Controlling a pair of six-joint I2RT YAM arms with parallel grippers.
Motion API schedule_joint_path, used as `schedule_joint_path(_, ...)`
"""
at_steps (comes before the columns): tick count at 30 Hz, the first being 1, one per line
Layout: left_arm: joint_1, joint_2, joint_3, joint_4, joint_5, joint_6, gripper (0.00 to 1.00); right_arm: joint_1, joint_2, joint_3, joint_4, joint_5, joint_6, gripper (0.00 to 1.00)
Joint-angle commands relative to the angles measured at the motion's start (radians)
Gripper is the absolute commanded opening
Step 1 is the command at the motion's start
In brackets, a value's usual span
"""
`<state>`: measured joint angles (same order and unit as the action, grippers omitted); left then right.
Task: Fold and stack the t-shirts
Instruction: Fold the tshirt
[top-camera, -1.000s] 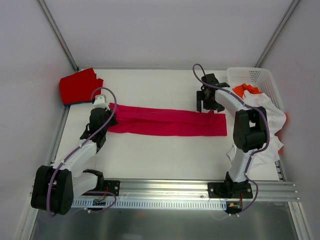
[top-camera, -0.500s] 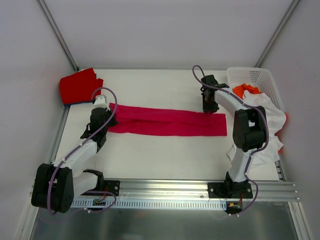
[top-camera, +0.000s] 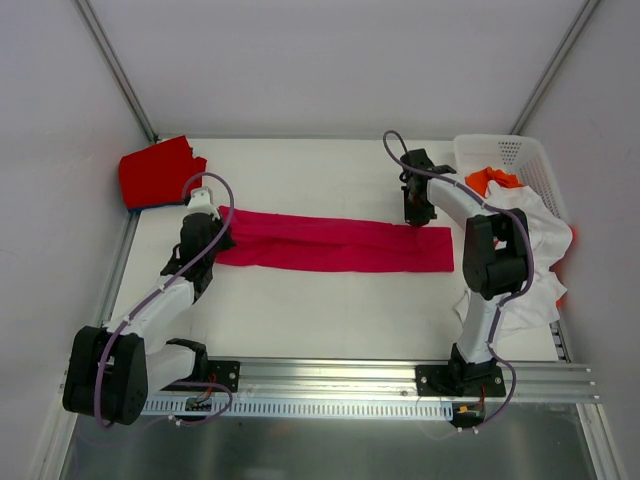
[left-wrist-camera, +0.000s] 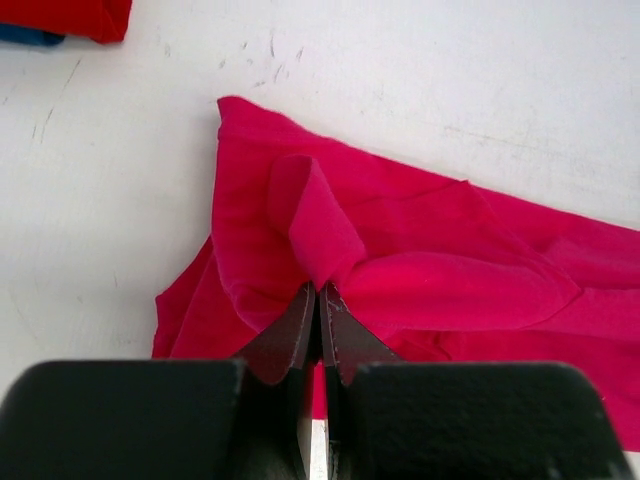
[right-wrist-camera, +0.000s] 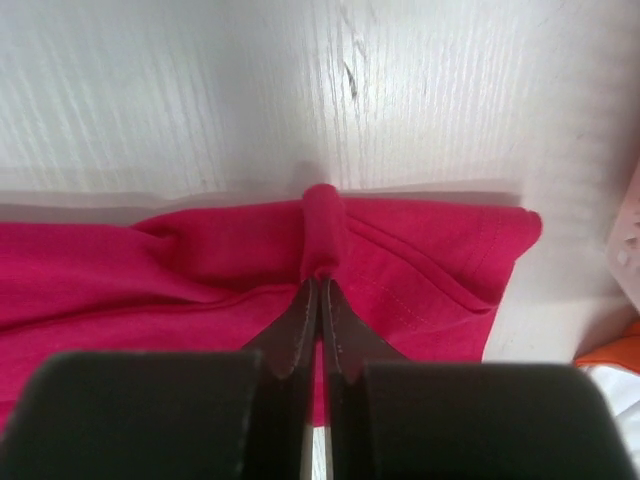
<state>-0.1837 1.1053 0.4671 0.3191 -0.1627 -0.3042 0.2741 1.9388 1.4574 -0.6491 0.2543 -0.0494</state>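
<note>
Crimson-pink t-shirt lies as a long band. My left gripper and right gripper are clamped on its opposite ends, presumably for the fold.

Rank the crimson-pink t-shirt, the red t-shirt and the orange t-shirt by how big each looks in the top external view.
1. crimson-pink t-shirt, a long strip across the middle.
2. red t-shirt, clearly smaller, at the far-left corner.
3. orange t-shirt, smallest; only a patch shows, so its true size is unknown.
</note>
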Motion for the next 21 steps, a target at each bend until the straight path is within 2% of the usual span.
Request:
schedule_joint_path(1, 0.000, -0.007, 0.087, 0.017, 0.018, 0.016, 0.00, -0.006, 0.003, 0.136, -0.026, 0.017, -0.012, 0.01)
schedule_joint_path(7, 0.000, 0.120, 0.240, 0.003, 0.095, 0.077, 0.00, -0.010, 0.084, 0.355, -0.113, 0.051, -0.044, 0.01)
schedule_joint_path(11, 0.000, 0.224, 0.347, 0.009, 0.118, 0.100, 0.00, -0.022, 0.132, 0.435, -0.136, 0.049, -0.053, 0.00)
schedule_joint_path(16, 0.001, 0.379, 0.465, 0.018, 0.160, 0.134, 0.00, -0.041, 0.172, 0.463, -0.142, 0.046, -0.058, 0.01)
schedule_joint_path(21, 0.000, 0.456, 0.516, 0.037, 0.151, 0.151, 0.00, -0.065, 0.170, 0.446, -0.141, 0.069, -0.056, 0.00)
